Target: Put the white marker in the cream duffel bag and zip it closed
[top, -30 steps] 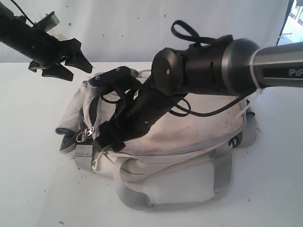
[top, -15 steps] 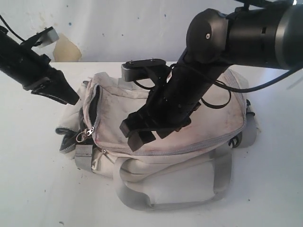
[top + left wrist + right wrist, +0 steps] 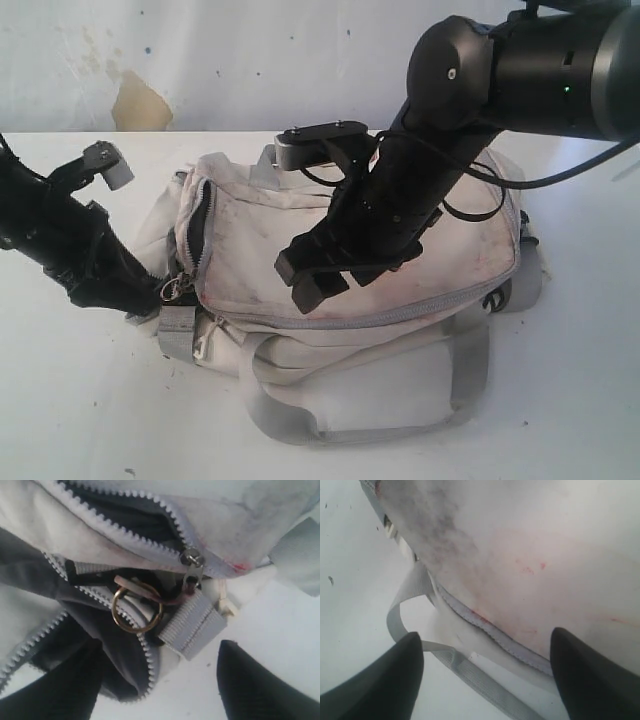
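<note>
The cream duffel bag (image 3: 440,250) lies on the white table. At its left end a zipper opening (image 3: 193,228) gapes, dark inside. My left gripper (image 3: 140,293) is low at that end, open. In the left wrist view its fingers (image 3: 260,685) flank the bag's loose zipper edge, below a metal slider (image 3: 191,557), a brass ring (image 3: 136,611) and a grey webbing tab (image 3: 192,627). My right gripper (image 3: 305,283) hangs open just above the bag's front face, holding nothing. Below its fingertips (image 3: 375,680) are the stained fabric (image 3: 520,545) and the long zipper (image 3: 485,625). The white marker is out of view.
A grey webbing strap (image 3: 300,425) loops out on the table in front of the bag, also seen as the strap (image 3: 402,605) in the right wrist view. The right arm's bulky body (image 3: 520,70) spans the bag's top right. A wall (image 3: 250,50) stands behind the table.
My left gripper has dropped from high at the back left down to the bag's left end. The right arm has lifted off the bag and shifted right.
</note>
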`<move>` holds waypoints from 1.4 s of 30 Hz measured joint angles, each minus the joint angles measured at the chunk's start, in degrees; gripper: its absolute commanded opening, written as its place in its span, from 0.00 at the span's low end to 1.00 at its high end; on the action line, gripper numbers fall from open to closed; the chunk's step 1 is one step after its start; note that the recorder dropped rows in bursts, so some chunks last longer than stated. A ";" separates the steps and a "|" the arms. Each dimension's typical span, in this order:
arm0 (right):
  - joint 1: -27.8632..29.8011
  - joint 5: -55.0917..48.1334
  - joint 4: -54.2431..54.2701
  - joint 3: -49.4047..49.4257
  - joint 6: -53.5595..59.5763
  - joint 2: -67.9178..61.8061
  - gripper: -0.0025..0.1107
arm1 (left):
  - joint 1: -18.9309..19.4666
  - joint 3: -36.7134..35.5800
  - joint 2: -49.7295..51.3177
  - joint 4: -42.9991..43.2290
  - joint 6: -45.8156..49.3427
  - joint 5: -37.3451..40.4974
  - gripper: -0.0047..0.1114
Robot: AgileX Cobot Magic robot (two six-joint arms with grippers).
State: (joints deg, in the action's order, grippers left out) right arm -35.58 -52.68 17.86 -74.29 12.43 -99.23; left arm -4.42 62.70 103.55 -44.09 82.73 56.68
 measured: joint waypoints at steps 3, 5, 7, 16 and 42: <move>0.00 0.00 -0.10 0.00 0.00 0.00 0.61 | -0.09 -1.47 0.00 -4.65 3.99 -3.92 0.64; 0.00 0.00 -0.10 0.00 0.00 0.00 0.61 | -0.09 -1.72 0.00 -7.51 2.57 -6.15 0.64; 0.00 0.00 -0.10 0.00 0.00 0.00 0.61 | -0.09 -1.72 0.00 -9.56 -2.57 -8.20 0.64; 0.00 -0.10 -0.10 0.00 0.00 0.00 0.61 | -0.09 -1.81 3.97 -10.72 -17.29 -6.66 0.64; 0.00 -0.22 -0.42 0.00 0.11 0.00 0.61 | -0.09 -1.93 -2.37 -3.80 -13.36 3.33 0.52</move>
State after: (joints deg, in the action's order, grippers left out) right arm -35.58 -52.90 17.43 -74.29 12.55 -99.23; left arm -4.51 60.76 101.18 -47.89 69.37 60.02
